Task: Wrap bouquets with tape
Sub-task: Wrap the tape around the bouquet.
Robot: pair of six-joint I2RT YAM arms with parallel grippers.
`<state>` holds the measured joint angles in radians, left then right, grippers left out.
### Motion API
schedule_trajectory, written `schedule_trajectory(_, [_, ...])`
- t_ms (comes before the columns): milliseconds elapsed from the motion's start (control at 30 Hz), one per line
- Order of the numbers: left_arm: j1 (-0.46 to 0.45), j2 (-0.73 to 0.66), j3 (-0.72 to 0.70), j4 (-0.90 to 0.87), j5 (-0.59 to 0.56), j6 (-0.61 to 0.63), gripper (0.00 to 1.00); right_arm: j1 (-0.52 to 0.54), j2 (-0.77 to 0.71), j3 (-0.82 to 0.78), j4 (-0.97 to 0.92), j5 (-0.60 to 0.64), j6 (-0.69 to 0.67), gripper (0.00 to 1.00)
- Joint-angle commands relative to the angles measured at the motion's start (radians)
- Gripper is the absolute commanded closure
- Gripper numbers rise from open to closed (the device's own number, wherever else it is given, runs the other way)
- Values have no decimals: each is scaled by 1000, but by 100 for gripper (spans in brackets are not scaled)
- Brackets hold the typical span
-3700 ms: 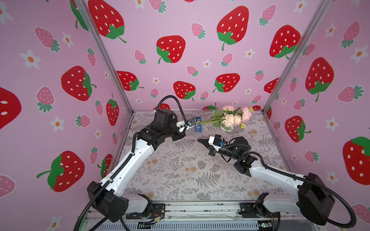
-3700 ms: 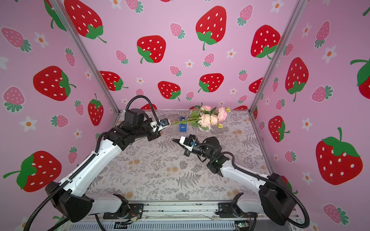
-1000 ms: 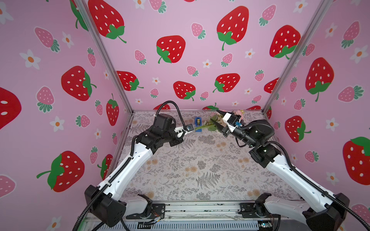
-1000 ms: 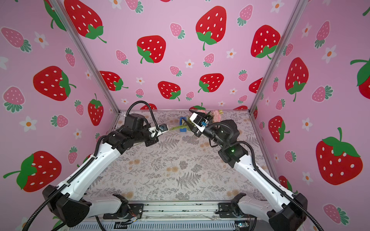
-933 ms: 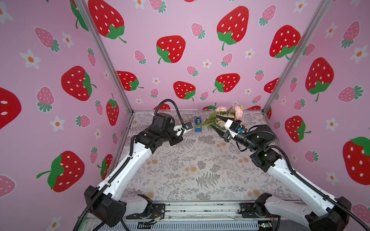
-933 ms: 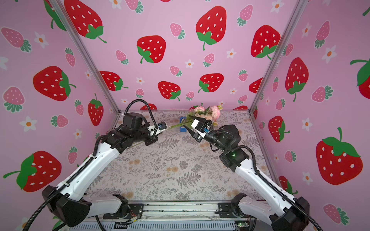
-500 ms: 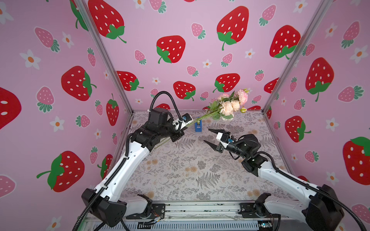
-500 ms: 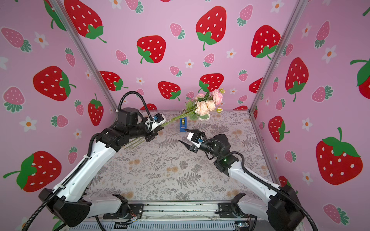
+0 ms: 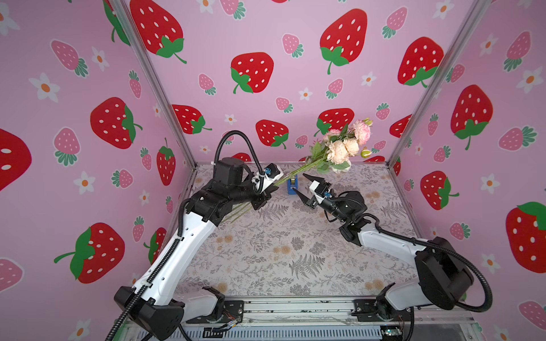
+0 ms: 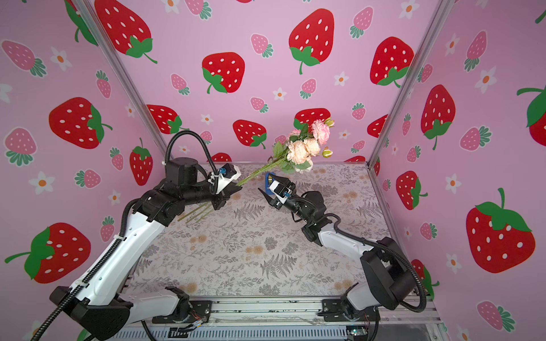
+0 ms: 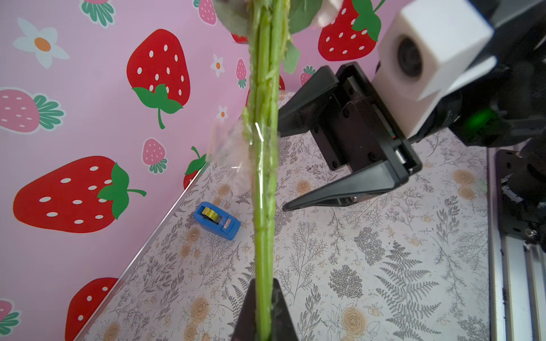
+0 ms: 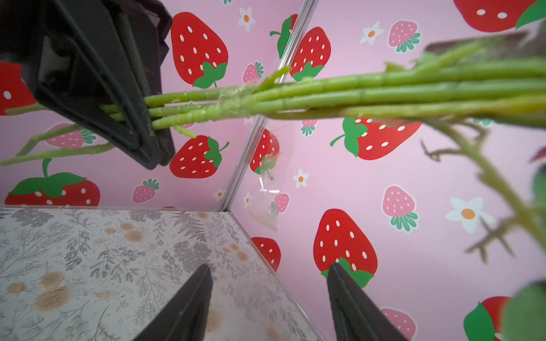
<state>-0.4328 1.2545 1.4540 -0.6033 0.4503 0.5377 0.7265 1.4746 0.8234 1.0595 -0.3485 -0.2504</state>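
1 tape (image 11: 216,220) near far table (image 11: 354,280) edge

Left wrist view: bouquet (image 11: 264,147) blooms cut off by edge. In a top view, tape dispenser (image 10: 267,178) partly hidden behind right gripper (image 10: 266,182). Blurred clear film (image 12: 267,192) below stems, possibly tape.

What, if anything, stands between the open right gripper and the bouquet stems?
Nothing visible does; the right gripper faces the stems across open air. A loose flap of clear tape hangs off the stems.
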Motion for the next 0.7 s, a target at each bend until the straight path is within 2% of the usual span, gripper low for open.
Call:
schedule_trajectory(0, [-2, -28, 53, 7, 45, -18, 100, 7, 19, 44, 89, -3, 7, 35])
schedule_trajectory(200, [-3, -29, 58, -5, 50, -14, 100, 7, 49, 89, 59, -148, -3, 40])
schedule_trajectory(400, [-2, -26, 66, -9, 50, -4, 100, 8, 61, 108, 48, -169, 1, 48])
schedule_trajectory(667, [-3, -20, 64, -6, 17, 20, 100, 10, 55, 110, -1, -271, 4, 72])
